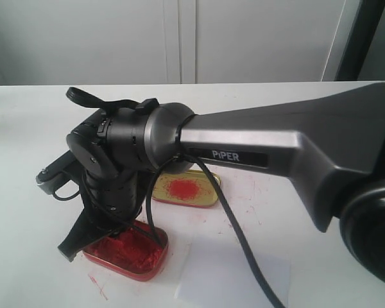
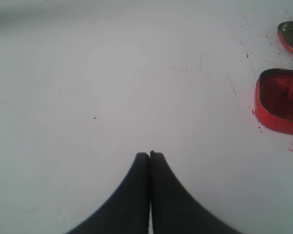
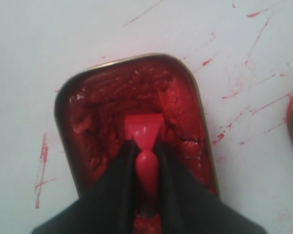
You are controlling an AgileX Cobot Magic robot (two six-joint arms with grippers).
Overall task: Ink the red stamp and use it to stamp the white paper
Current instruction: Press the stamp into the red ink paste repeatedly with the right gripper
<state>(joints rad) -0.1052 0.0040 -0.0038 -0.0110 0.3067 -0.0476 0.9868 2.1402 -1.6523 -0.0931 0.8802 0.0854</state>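
In the right wrist view my right gripper point(image 3: 145, 145) is shut on the knob handle of the red stamp point(image 3: 144, 130). The stamp's square block points down into the red paste of the rectangular ink tin point(image 3: 100, 114); whether it touches the paste I cannot tell. From the exterior view the right arm reaches across to the left, its gripper point(image 1: 102, 240) pointing down over that ink tin point(image 1: 131, 253), and the stamp is hidden. The white paper point(image 1: 212, 277) lies right of the tin near the front edge. My left gripper point(image 2: 150, 155) is shut on nothing above bare table.
A gold tin point(image 1: 185, 189) with a red smear lies just behind the ink tin. Red ink streaks mark the white table point(image 1: 38, 115) around both tins. The left wrist view catches the ink tin point(image 2: 282, 102) and the gold tin point(image 2: 292, 36) at its edge.
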